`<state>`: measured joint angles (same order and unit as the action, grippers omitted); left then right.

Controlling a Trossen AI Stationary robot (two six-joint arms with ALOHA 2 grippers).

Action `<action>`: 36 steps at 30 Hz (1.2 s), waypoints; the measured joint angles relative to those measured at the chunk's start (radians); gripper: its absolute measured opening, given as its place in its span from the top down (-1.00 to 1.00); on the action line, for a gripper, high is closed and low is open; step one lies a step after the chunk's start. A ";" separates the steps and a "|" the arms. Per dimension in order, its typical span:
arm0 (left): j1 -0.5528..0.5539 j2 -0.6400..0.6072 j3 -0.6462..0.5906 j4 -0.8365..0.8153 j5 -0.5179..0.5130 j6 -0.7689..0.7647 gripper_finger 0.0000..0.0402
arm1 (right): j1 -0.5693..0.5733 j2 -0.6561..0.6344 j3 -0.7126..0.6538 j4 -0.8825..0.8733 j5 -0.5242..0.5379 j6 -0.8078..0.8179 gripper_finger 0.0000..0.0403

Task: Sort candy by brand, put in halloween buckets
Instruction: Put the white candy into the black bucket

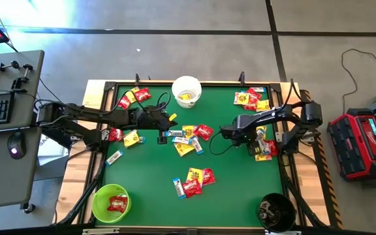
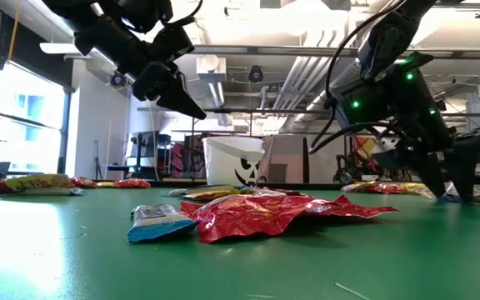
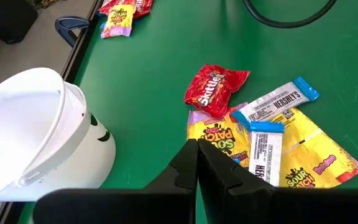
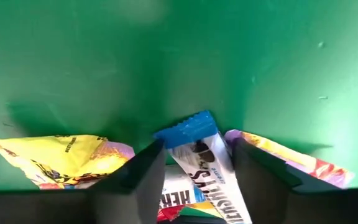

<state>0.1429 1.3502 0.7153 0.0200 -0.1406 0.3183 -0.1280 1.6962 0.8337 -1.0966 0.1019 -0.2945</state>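
**White-and-blue bar straddled by the right gripper; neighbouring packets at risk**

The right gripper (image 4: 194, 171) is held low over a pile near the table's right edge, its fingers spread apart with a white-and-blue bar (image 4: 201, 155) between them. Yellow packets (image 4: 61, 155) lie just beside both fingers, so a closing pinch could catch a yellow wrapper along with the bar and carry the wrong brand to a bucket. A thin, flat bar may also slip out if it is gripped only at its crimped end.

The left gripper (image 3: 197, 168) is seen with fingers pressed together and nothing between them, raised near the white bucket (image 1: 187, 91). Ahead of it, "Skittles" is read on a red packet (image 3: 213, 90), "HERSHEY'S" on a bar (image 3: 278, 99), and "SOUR PATCH" on a yellow packet (image 3: 219, 137).

The lime green bucket (image 1: 100, 196) and black bucket (image 1: 266, 203) stand at the near corners.
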 joint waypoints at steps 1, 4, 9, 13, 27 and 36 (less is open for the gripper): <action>0.000 0.000 0.000 0.000 0.000 0.000 1.00 | 0.000 0.000 0.000 0.002 0.000 -0.001 0.23; 0.000 0.000 0.000 0.000 0.000 0.000 1.00 | 0.000 0.000 0.000 0.009 -0.001 0.000 0.38; 0.000 0.000 0.001 0.000 0.000 0.000 1.00 | 0.000 0.000 0.032 0.016 -0.009 0.007 0.57; 0.000 0.000 0.001 0.000 0.000 0.000 1.00 | 0.000 0.000 0.090 0.022 -0.009 0.027 0.65; 0.000 0.000 0.001 -0.022 0.000 0.000 1.00 | 0.019 0.000 0.233 0.033 -0.032 0.176 0.95; -0.001 0.000 0.001 -0.040 0.000 -0.001 1.00 | -0.015 0.005 0.176 0.072 -0.054 0.318 0.43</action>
<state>0.1424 1.3502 0.7162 -0.0195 -0.1406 0.3176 -0.1431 1.7013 1.0102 -1.0251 0.0480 0.0236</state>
